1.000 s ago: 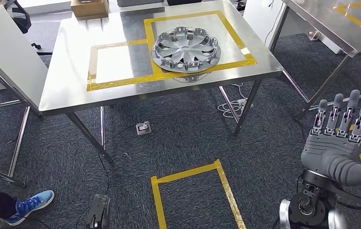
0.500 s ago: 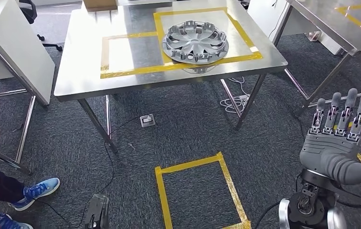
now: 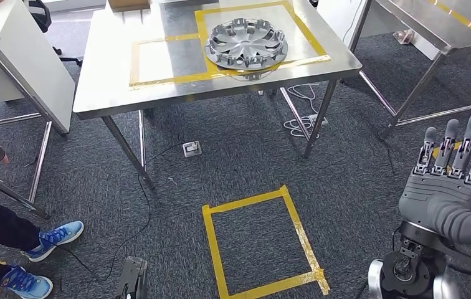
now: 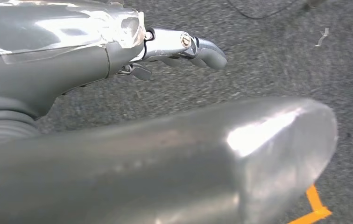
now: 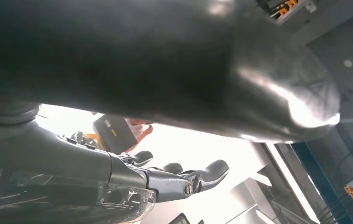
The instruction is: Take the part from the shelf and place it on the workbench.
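Right robot hand (image 3: 448, 187) spread, its wrist in view.

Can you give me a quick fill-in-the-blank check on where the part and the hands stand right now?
1. The wheel cover lies on the steel ____, inside a yellow tape outline.
2. The right hand is raised with its fingers apart and holds ____.
3. On the carpet in front of the robot, yellow tape marks a ____ shape.
4. The person's shoes at the left are ____ in colour.

Missing words: table; nothing; rectangle; blue
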